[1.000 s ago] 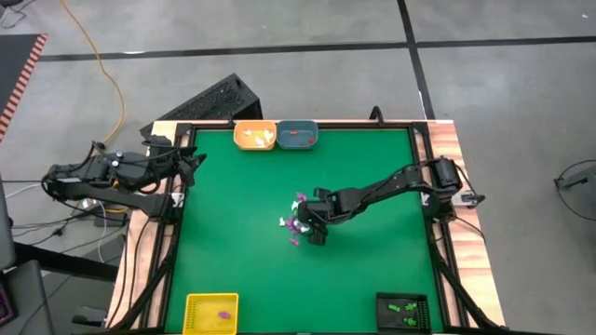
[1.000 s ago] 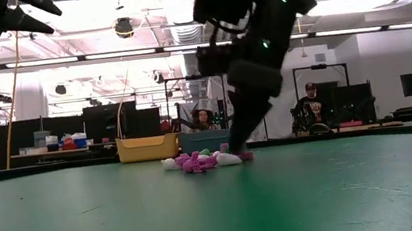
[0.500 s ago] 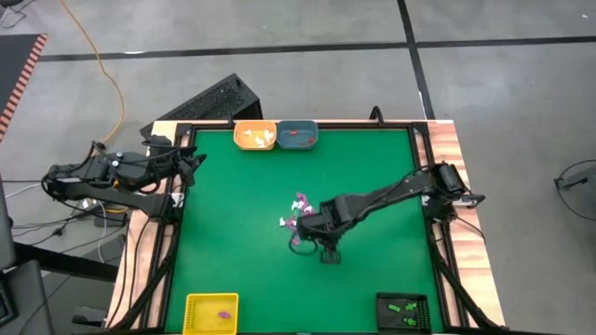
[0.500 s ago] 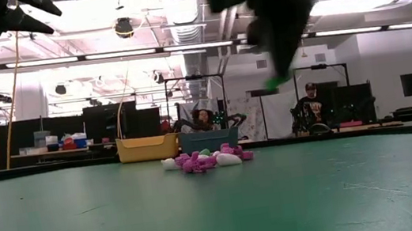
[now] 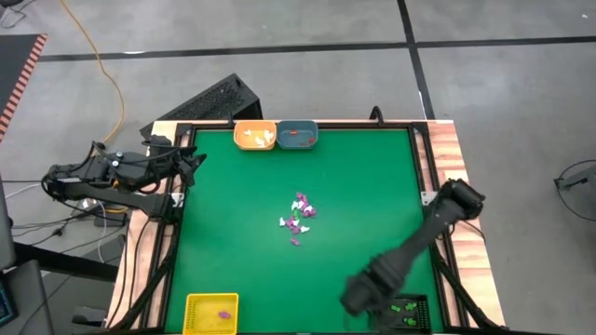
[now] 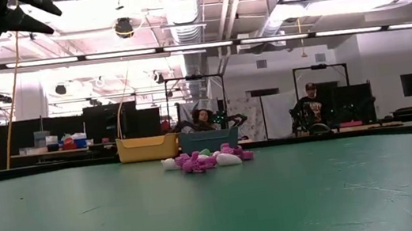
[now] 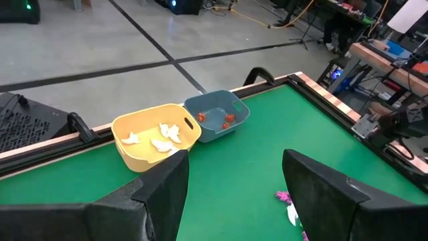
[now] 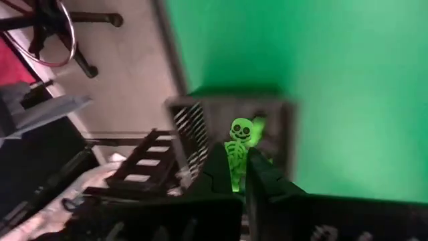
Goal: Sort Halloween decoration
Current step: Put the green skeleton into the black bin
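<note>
Item: right tool [image 8: 239, 175], hanging over the desk's near right corner, just beside the black tray [image 5: 406, 309]. State: fingers pinching nearly shut on a green skeleton trinket [image 8: 238, 137], gripping it by the legs so that skull and ribs are sticking out past the fingertips. The skeleton's long axis is running in line with the fingers.

Item: black tray. In the right wrist view it is lying directly ahead of the held skeleton, with its slatted wall [image 8: 189, 130] facing the tool. In the high view it is already holding a few green pieces.

Governing relation: the tray is sitting straight beyond and below the tool, so the coming release probably calls for only a short advance over the rim before the fingers part. The right arm is by far the nearer.

Item: remaining Halloween decoration [image 5: 298, 218], a small heap of purple and white pieces lying at mid-desk, well apart from the right tool.

Item: left tool [image 7: 234, 181], waiting off the desk's left edge, its fingers standing apart and holding nothing, facing the orange tray [image 7: 157, 136] and blue tray [image 7: 217, 118] at the far edge.

Item: yellow tray [image 5: 211, 313], sitting at the near left corner.
</note>
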Robot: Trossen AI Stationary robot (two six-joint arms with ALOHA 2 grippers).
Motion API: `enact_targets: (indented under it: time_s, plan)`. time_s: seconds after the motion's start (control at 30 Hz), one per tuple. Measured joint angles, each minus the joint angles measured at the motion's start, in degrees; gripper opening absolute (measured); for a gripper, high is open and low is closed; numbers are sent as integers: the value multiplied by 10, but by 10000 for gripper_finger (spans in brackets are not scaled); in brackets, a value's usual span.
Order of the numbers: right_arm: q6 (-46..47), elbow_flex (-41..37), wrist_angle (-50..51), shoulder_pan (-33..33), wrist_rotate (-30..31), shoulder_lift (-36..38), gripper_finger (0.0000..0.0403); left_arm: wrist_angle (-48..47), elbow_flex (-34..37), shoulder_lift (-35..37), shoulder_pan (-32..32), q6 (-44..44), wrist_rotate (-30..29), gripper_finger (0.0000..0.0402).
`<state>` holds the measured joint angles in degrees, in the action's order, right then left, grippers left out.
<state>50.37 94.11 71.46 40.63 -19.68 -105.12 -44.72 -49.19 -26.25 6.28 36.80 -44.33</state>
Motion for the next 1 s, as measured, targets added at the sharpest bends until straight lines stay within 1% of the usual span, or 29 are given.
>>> enact_targets:
  time_s: [0.13,0.23,0.47,0.57,0.63,0.8,0.9,1.0]
  plan:
    - [106,0,-7,59,0,3,8,0,0,0,0,1,0,231]
    - [154,0,-13,88,2,3,8,3,0,0,0,1,0,231]
    - [222,-3,-36,120,80,3,8,7,0,0,0,3,0,231]
    - [252,-26,-46,130,98,4,8,7,0,0,0,3,0,231]
    - [267,-48,-61,139,89,5,8,7,0,0,0,3,0,231]
    - [308,-107,-146,159,78,18,8,7,0,0,0,3,-1,231]
    - [342,-134,-185,166,98,29,8,8,0,0,0,3,-1,231]
    - [381,-150,-166,170,126,39,10,8,0,0,0,3,-6,231]
